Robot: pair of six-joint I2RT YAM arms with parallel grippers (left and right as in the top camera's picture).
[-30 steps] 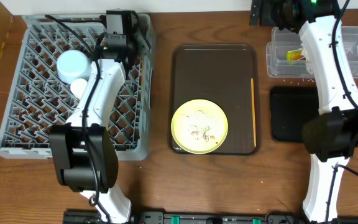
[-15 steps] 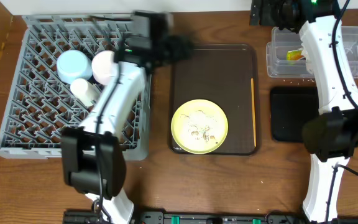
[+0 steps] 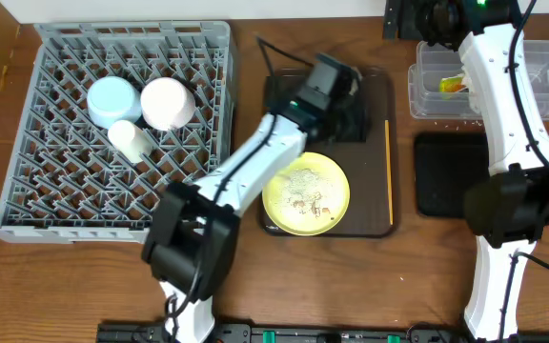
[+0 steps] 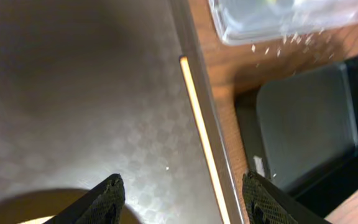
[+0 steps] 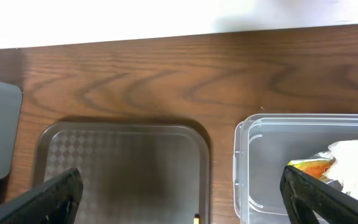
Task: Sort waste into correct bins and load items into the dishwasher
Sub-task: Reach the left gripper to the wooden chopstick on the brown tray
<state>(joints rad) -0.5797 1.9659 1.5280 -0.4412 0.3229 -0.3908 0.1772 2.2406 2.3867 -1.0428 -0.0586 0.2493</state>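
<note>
You get bright, even light from above in the overhead view, with only soft shadows beside the dish rack (image 3: 27, 205); the left gripper (image 3: 351, 112) looks slightly smeared. Your left wrist view is dimmer and softer: a broad shadow darkens the serving tray (image 4: 73, 74), the chopstick (image 4: 201, 130) glows overexposed, the clear tub (image 4: 278, 18) is blurred and the near fingers (image 4: 107, 199) are out of focus. In your right wrist view the top strip is blown out white, while the table (image 5: 135, 81) grain stays sharp

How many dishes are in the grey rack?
3: a light blue bowl, a pale pink bowl beside it, and a small white cup just below them. Nothing seems hidden.
</note>
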